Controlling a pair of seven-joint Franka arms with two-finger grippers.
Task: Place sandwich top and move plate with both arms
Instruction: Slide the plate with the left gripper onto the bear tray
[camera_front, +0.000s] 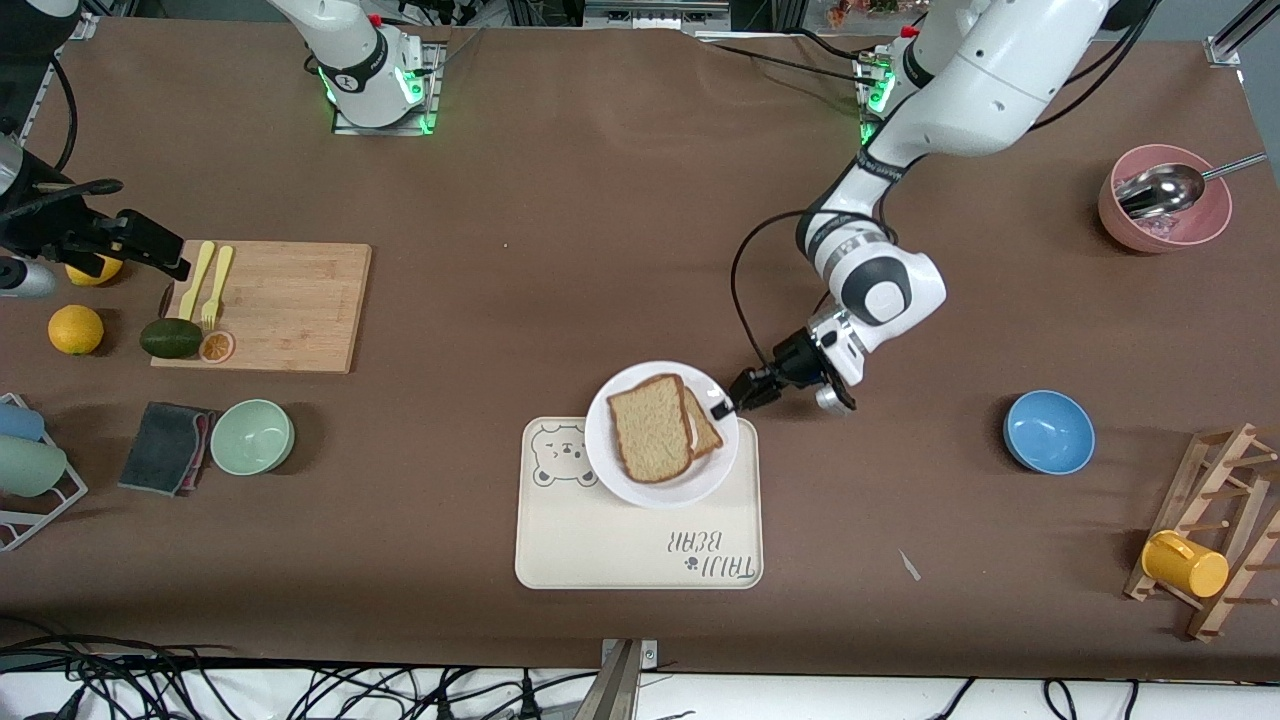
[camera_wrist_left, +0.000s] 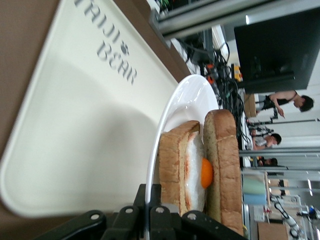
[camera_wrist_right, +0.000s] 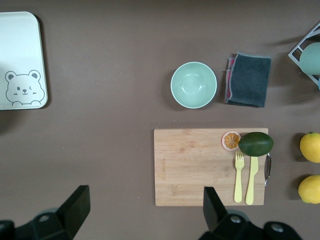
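Left gripper: clamped on the plate rim, at the left arm's end.
Sandwich top: already on plate.
Right gripper: spread wide, waiting over the cutting board.

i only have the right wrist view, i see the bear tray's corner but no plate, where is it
observer: the round white plate is held above the cream rectangular bear tray, overhanging its edge toward the robots' bases.
operator: bread top on yet
observer: yes, the plain brown bread slice lies on the egg-topped bread slice, offset from it.
operator: where's the left pincer
observer: the left pincer is at the plate's rim; your right pincer waits open by the wooden cutting board.
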